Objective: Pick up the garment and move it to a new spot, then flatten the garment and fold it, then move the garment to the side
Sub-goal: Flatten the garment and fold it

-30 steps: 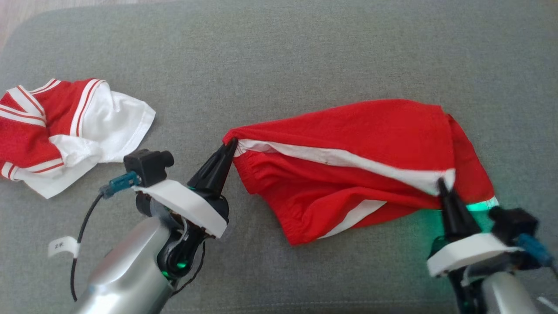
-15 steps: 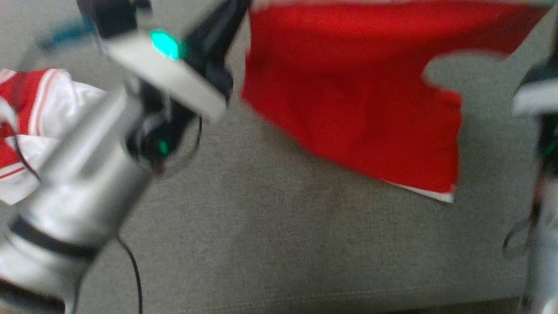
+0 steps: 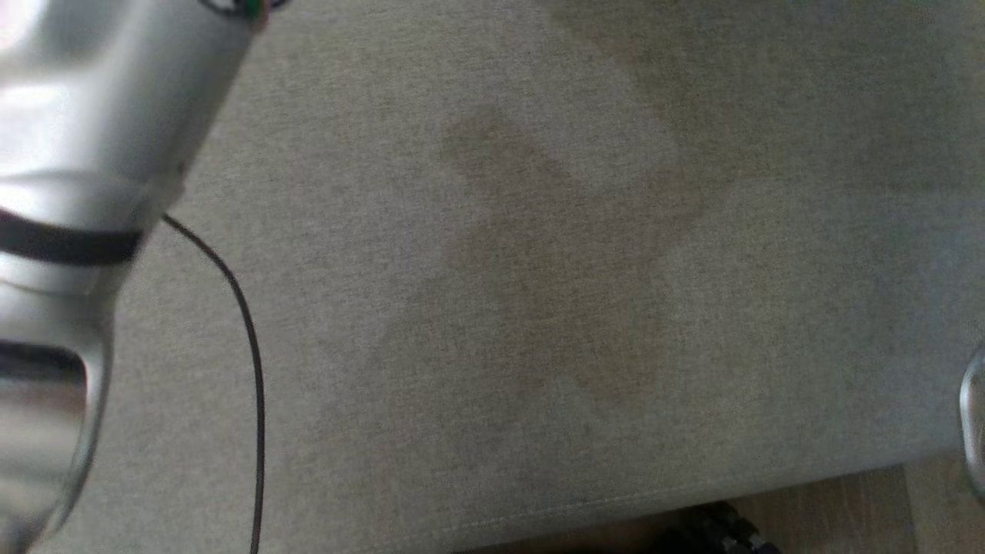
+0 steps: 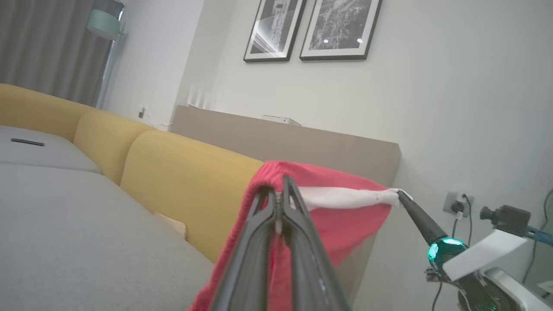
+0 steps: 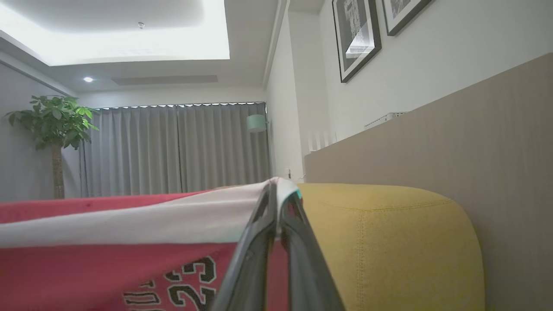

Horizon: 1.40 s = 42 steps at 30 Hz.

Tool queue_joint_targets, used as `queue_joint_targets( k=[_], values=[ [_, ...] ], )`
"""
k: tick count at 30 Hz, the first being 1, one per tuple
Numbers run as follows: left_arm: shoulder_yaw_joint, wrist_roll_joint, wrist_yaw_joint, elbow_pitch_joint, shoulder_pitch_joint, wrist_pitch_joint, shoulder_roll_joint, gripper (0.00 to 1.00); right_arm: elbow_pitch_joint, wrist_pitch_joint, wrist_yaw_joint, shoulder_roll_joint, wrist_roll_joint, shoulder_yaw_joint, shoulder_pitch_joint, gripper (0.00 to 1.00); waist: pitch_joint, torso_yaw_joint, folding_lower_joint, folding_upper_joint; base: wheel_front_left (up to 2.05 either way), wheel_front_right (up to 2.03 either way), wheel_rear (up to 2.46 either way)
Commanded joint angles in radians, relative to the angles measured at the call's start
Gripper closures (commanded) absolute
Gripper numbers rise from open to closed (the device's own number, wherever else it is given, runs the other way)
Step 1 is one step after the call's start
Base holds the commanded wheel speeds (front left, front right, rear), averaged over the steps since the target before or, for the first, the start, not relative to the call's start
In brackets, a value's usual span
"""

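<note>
The garment [image 4: 341,216], red shorts with a white band, hangs in the air, stretched between my two grippers. In the left wrist view my left gripper [image 4: 276,183] is shut on its red gathered edge, and my right gripper [image 4: 399,194] pinches the white band at the far end. In the right wrist view my right gripper [image 5: 274,185] is shut on the white band of the garment [image 5: 108,268], whose red cloth bears a black "23" print. In the head view my pale left forearm [image 3: 69,154] rises at the left. A soft shadow lies on the cushion.
The grey seat cushion [image 3: 539,308] spreads below, its front edge [image 3: 616,504] low in the head view with wood floor beyond. A black cable [image 3: 248,323] hangs from the left arm. The yellow sofa backrest [image 4: 173,172] and a tan panel [image 5: 432,142] stand behind.
Both grippers have lifted the garment off the cushion and high into the air. The head view has shifted toward the cushion's front edge, and the garment and the other clothing have left it.
</note>
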Motion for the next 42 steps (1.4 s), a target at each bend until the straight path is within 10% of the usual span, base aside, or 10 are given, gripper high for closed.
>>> queue_joint_targets(
  k=[1, 25, 42],
  values=[
    [0.033, 0.016, -0.006, -0.052, 0.006, -0.004, 0.025, 1.00, -0.037, -0.001, 0.008, 0.001, -0.005, 0.003, 0.022, 1.00, 0.003, -0.005, -0.0003, 0.0001, 0.00, 0.00, 0.00],
    [-0.011, 0.335, -0.006, -0.303, 1.054, -0.005, 0.051, 1.00, -0.550, 0.205, 0.008, 0.147, 0.153, -0.186, 1.221, 1.00, -0.239, 0.018, -0.0003, 0.0001, 0.00, 0.00, 0.00],
    [-0.031, 0.236, -0.006, -0.224, 0.914, -0.005, -0.055, 1.00, -0.526, 0.380, 0.008, 0.146, 0.101, -0.160, 1.034, 1.00, -0.146, 0.084, -0.0003, 0.0001, 0.00, 0.00, 0.00]
  ],
)
